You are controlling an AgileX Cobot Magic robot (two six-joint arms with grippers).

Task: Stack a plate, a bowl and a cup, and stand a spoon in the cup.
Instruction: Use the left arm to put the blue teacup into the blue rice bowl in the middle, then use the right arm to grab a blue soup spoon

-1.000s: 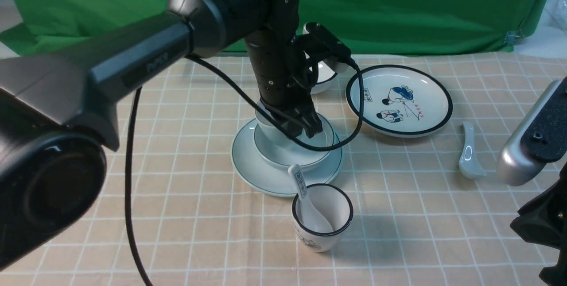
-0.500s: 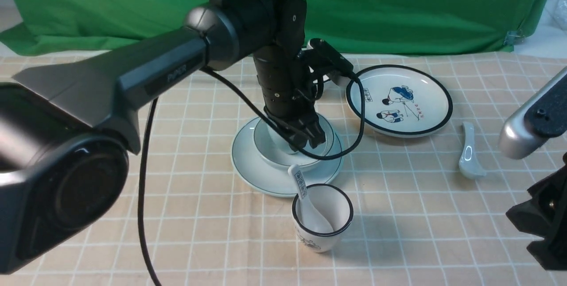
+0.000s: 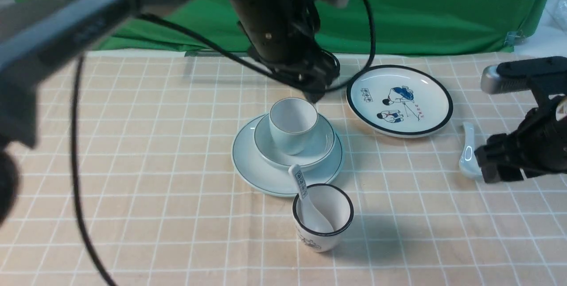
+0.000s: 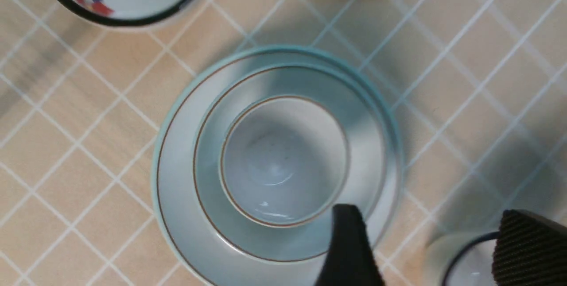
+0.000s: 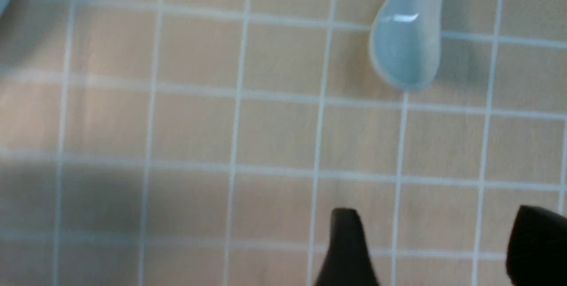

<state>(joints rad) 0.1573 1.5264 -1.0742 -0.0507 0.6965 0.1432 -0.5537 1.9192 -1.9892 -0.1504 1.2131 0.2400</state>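
The left gripper [image 4: 436, 250] is hanging above the far right edge of the stack, its jaws spread wide and holding nothing. The right gripper [image 5: 443, 246] is hovering over the right of the cloth, also wide open and empty.

The plate [image 3: 252, 171] is sitting mid-table and carrying the bowl [image 3: 325, 142]. The bowl is carrying the cup [image 3: 290, 135], which is upright and empty. The spoon [image 3: 467, 144] is lying flat on the cloth, well right of the stack and near the right gripper, with its scoop pointing near and its handle far.

The step in hand, I judge, is picking up the spoon. The right gripper should be centring over the handle with its jaws straddling it crosswise. It should then be lowering until the fingertips are nearly touching the cloth before closing, since glossy ceramic is probably prone to slipping from a shallow pinch. The left arm should be moving aside from the cup's mouth.
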